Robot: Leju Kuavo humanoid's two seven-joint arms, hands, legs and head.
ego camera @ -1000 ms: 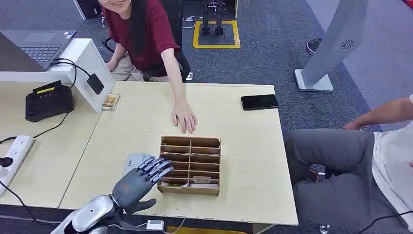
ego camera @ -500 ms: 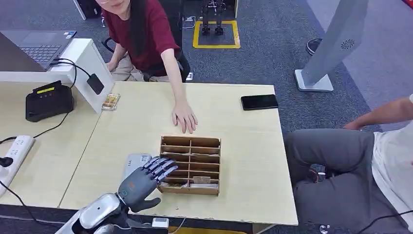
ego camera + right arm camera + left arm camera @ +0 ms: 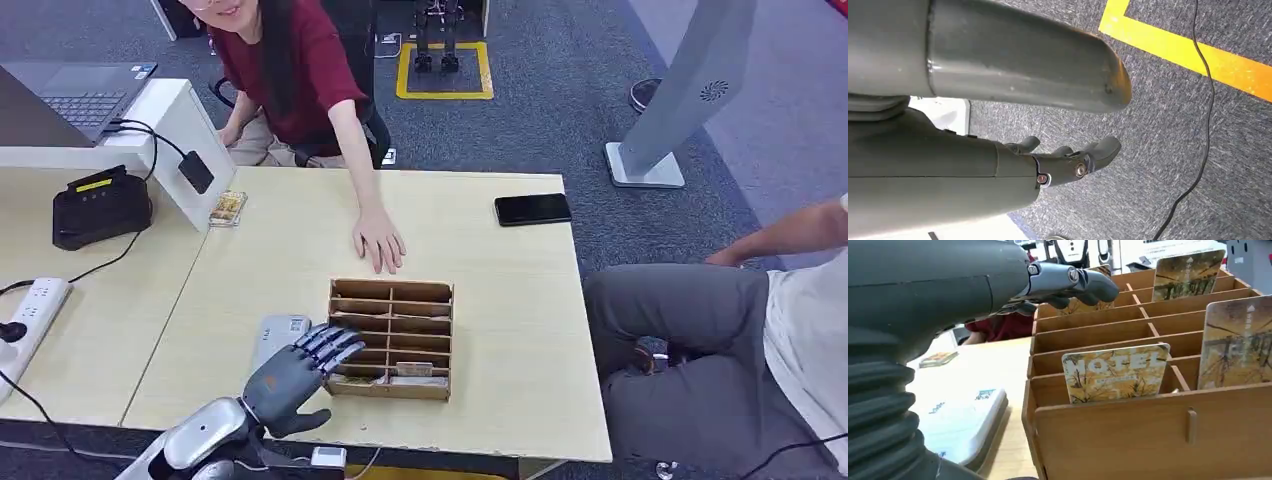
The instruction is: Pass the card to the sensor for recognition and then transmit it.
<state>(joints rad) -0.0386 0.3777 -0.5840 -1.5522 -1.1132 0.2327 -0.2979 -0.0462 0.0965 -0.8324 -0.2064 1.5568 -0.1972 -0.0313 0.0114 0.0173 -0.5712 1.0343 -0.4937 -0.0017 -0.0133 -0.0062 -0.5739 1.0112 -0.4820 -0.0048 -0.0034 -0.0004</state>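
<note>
Slotted wooden card rack (image 3: 391, 337): plain tan.
Rectangular hotel card (image 3: 1115, 372): yellow-brown — tree print (white lettering).
Flat phone (image 3: 532, 209): black.

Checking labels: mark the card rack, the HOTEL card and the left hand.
card rack (image 3: 392, 291), head view, far wooden rim.
HOTEL card (image 3: 1115, 372), left wrist view, printed face.
left hand (image 3: 290, 375), head view, back of the hand.

Head view overlooks wooden rack (image 3: 391, 338); left wrist close beside it

- The robot's grey left hand (image 3: 296, 372), empty with fingers extended, has advanced rightward over the tan wooden slotted card tray (image 3: 392, 338).
- Its fingertips now overlap the tray's left edge.
</note>
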